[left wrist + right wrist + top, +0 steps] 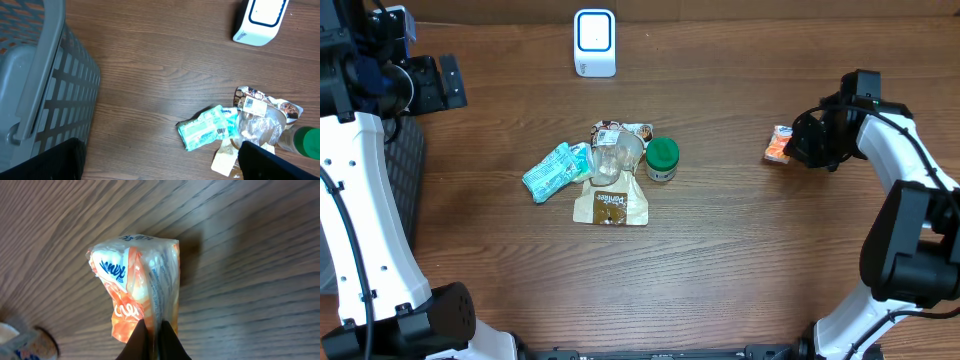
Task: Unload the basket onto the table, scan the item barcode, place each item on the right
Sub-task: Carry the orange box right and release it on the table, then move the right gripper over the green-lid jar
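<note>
The orange packet (137,287) is pinched in the right pincer (152,339). The left pincer (159,155) gapes wide near the basket (45,75).

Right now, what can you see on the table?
scanner: one, white and blue, far middle
teal packet: one, teal, left of pile
clear cup: one, see-through, pile middle
printed wrapper: one, brown-white, behind cup
jar: one, green lid, right of pile
brown pouch: one, brown, front of pile
orange packet: one, orange and white, right side
basket: one, grey, far left
left claw: one, black, open, far left
right claw: one, black, shut on orange packet
</note>
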Controlling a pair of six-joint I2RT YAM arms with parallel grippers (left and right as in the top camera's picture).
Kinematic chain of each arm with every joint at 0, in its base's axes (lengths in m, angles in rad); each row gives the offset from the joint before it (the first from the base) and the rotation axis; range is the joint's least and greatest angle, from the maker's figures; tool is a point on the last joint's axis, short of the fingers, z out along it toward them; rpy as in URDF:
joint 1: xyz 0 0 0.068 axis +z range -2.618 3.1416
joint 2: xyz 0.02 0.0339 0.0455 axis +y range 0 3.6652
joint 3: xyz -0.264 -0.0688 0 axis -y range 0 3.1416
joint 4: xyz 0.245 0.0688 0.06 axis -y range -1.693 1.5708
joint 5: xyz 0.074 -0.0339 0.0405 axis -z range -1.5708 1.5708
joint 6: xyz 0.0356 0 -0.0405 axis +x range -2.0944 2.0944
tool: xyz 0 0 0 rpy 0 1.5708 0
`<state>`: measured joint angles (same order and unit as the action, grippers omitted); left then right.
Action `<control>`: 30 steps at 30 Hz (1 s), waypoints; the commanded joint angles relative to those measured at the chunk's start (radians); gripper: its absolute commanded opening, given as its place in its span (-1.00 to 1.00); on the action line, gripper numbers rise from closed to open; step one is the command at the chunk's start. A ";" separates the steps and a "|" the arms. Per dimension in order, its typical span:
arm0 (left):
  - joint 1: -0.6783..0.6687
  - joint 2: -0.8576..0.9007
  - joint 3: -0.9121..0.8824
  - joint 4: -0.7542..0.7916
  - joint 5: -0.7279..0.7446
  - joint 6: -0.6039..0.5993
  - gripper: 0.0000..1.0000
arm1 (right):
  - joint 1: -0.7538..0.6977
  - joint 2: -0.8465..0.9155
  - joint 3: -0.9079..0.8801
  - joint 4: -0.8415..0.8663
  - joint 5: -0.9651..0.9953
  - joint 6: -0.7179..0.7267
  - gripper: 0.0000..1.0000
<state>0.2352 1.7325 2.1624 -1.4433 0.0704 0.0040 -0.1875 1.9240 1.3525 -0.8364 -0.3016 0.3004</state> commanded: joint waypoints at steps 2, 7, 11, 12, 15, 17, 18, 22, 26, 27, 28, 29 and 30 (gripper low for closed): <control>-0.007 -0.010 0.019 0.004 -0.003 0.019 0.99 | -0.018 0.006 -0.007 0.015 0.078 0.093 -0.92; -0.007 -0.010 0.019 0.004 -0.003 0.019 0.99 | -0.026 0.007 -0.007 0.024 0.084 0.097 -0.92; -0.007 -0.010 0.019 0.004 -0.003 0.019 0.99 | -0.026 0.008 -0.007 0.023 0.085 0.096 -0.78; -0.007 -0.010 0.019 0.004 -0.003 0.019 0.99 | -0.026 0.008 -0.007 0.019 0.092 0.096 -0.67; -0.007 -0.010 0.019 0.004 -0.003 0.019 0.99 | -0.026 0.008 -0.007 0.010 0.107 0.096 -0.51; -0.007 -0.010 0.019 0.004 -0.003 0.019 0.99 | -0.026 0.008 -0.007 0.002 0.122 0.096 -0.17; -0.007 -0.010 0.019 0.004 -0.003 0.019 0.99 | -0.026 0.008 -0.007 0.001 0.126 0.094 0.07; -0.007 -0.010 0.019 0.004 -0.003 0.019 0.99 | -0.026 0.007 0.022 -0.045 0.125 0.077 0.18; -0.007 -0.010 0.019 0.004 -0.003 0.019 0.99 | 0.005 -0.006 0.124 -0.158 0.117 -0.025 0.14; -0.007 -0.010 0.019 0.004 -0.003 0.019 0.99 | 0.023 -0.012 0.156 -0.192 0.117 -0.046 0.14; -0.007 -0.010 0.019 0.004 -0.003 0.019 0.99 | 0.041 -0.017 0.184 -0.221 0.117 -0.061 0.14; -0.007 -0.010 0.019 0.004 -0.003 0.019 0.99 | 0.067 -0.023 0.217 -0.254 0.118 -0.078 0.14; -0.007 -0.010 0.019 0.004 -0.003 0.019 0.99 | 0.096 -0.027 0.251 -0.284 0.117 -0.100 0.16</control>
<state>0.2352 1.7325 2.1624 -1.4433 0.0708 0.0040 -0.1646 1.9251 1.5024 -1.0897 -0.1829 0.2874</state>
